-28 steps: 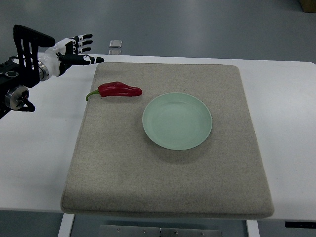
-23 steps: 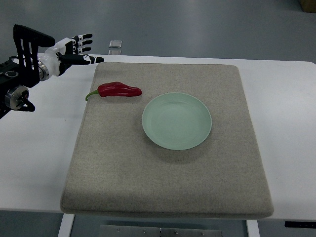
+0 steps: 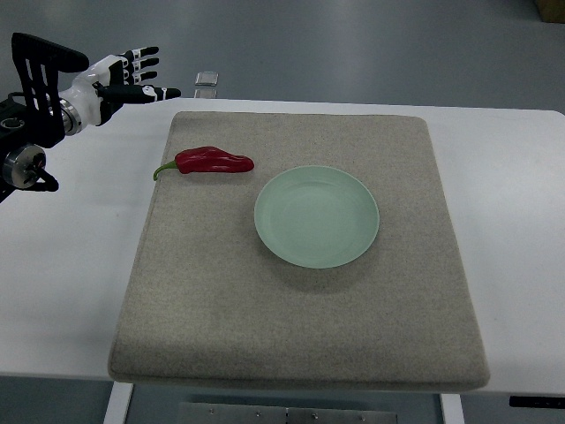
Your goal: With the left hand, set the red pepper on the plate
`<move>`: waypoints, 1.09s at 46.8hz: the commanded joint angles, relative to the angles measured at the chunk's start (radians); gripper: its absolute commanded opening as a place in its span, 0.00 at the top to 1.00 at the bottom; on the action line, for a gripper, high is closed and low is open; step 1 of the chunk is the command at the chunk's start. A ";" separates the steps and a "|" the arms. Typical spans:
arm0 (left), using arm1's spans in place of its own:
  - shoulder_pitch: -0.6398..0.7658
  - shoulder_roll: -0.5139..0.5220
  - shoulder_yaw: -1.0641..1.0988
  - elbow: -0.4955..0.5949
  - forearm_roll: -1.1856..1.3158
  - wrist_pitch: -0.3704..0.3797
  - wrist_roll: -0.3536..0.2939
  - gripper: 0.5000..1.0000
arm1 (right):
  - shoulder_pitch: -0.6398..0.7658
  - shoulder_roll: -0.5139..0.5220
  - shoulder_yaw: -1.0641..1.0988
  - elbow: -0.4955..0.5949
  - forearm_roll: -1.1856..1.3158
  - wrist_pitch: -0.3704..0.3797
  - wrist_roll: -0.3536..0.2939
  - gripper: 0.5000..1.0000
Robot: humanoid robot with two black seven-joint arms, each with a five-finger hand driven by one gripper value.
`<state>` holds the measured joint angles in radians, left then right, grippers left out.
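A red pepper (image 3: 213,161) with a green stem lies on the grey mat (image 3: 300,336), near its far left corner. To its right, at the mat's middle, sits an empty pale green plate (image 3: 317,216). My left hand (image 3: 135,76) hovers at the upper left, over the table's far edge, up and left of the pepper and apart from it. Its fingers are spread and hold nothing. The right arm does not show.
The mat covers most of a white table (image 3: 62,283). A small grey object (image 3: 207,79) lies at the table's far edge, just right of my left hand. Grey floor shows beyond the table.
My left hand has drawn back up and to the left, further from the pepper. Pepper and plate have not moved.
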<state>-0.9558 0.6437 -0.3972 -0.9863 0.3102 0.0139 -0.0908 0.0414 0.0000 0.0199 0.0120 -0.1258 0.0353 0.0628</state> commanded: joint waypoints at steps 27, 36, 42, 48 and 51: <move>-0.001 -0.007 -0.002 0.037 0.000 0.000 0.000 0.01 | 0.000 0.000 0.000 0.000 0.000 0.000 0.000 0.14; -0.001 -0.007 -0.002 0.035 0.000 0.000 0.000 0.01 | 0.000 0.000 0.000 0.000 0.000 0.000 0.000 0.14; 0.000 -0.009 -0.002 0.037 0.000 0.000 0.000 0.01 | 0.000 0.000 0.000 0.000 0.000 0.000 -0.001 0.14; 0.000 -0.013 0.000 0.035 0.001 0.000 0.000 0.01 | 0.000 0.000 0.000 0.000 0.000 0.000 0.000 0.14; 0.000 -0.013 0.000 0.035 0.001 0.000 0.000 0.01 | 0.000 0.000 0.000 0.000 0.000 0.000 0.000 0.14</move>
<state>-0.9560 0.6309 -0.3978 -0.9505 0.3111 0.0138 -0.0904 0.0415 0.0000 0.0199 0.0117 -0.1258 0.0353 0.0627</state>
